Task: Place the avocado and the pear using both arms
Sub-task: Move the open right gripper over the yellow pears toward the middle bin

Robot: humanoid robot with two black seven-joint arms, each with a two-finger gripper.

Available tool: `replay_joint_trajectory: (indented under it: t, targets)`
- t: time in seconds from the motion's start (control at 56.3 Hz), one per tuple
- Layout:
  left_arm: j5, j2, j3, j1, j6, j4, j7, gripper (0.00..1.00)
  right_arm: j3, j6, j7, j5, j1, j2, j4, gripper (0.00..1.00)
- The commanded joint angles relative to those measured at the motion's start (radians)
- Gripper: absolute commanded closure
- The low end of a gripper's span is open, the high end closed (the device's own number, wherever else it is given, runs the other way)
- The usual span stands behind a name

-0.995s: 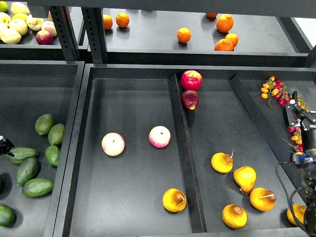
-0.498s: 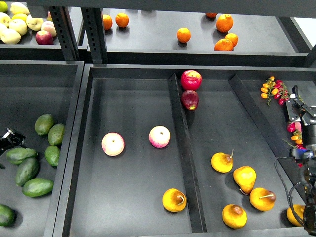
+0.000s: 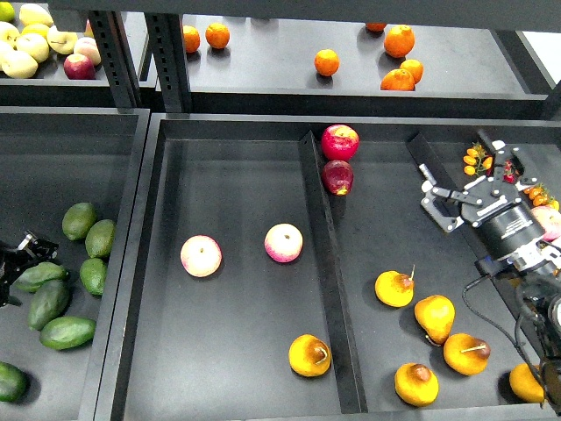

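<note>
Looking from the near edge outward: one pear (image 3: 309,355) lies alone in the middle bin, against the near end of the divider (image 3: 326,263). It is squat and yellow-orange with a brown blotch around a short stem. More pears sit in the bin on the right side, among them one at the near edge (image 3: 416,383), one with a long stem (image 3: 466,353) and the farthest of the group (image 3: 394,288).

Avocados fill the bin on the left side (mid to dark green, teardrop-shaped, some with bumpy skin). One (image 3: 67,332) lies nearest among the whole ones, another (image 3: 39,275) sits just beside my left gripper (image 3: 24,252). That gripper is small and dark at the view's left edge; I cannot tell whether its fingers are apart or together. It holds nothing that I can see.

Two pink-yellow apples (image 3: 201,255) rest mid-bin, well apart from the lone pear.

My right gripper (image 3: 456,171) hovers over the far part of the pear bin, fingers spread apart, empty. Two red apples (image 3: 339,141) sit at the divider's far end.

Oranges (image 3: 326,61) lie on the shelf beyond.
</note>
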Motion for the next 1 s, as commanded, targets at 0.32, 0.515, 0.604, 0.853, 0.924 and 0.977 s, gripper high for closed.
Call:
replay_joint_trajectory:
  t: [0.32, 0.515, 0.604, 0.853, 0.924, 0.977]
  targets:
    - [0.0, -0.037, -0.023, 0.015, 0.0, -0.012, 0.0, 0.0, -0.367, 0.0, -0.002, 0.009, 0.206, -0.145, -0.009, 0.0]
    - [0.002, -0.044, -0.023, 0.014, 0.0, -0.02, 0.0, 0.0, -0.421, 0.0, -0.002, 0.003, 0.24, -0.147, -0.038, 0.0]
    - [0.002, -0.044, -0.026, 0.014, 0.0, -0.022, 0.0, 0.0, -0.479, 0.0, -0.002, -0.001, 0.257, -0.15, -0.038, 0.01]
    - [0.002, -0.058, -0.035, 0.015, 0.0, -0.022, 0.0, 0.0, -0.695, 0.0, -0.002, -0.004, 0.385, -0.239, -0.017, 0.01]
    - [0.002, -0.061, -0.042, 0.014, 0.0, -0.022, 0.0, 0.0, -0.769, 0.0, -0.002, -0.036, 0.442, -0.246, -0.017, 0.01]
    - [0.002, -0.066, -0.046, 0.012, 0.0, -0.022, 0.0, 0.0, -0.826, 0.0, -0.002, -0.071, 0.482, -0.251, -0.017, 0.0]
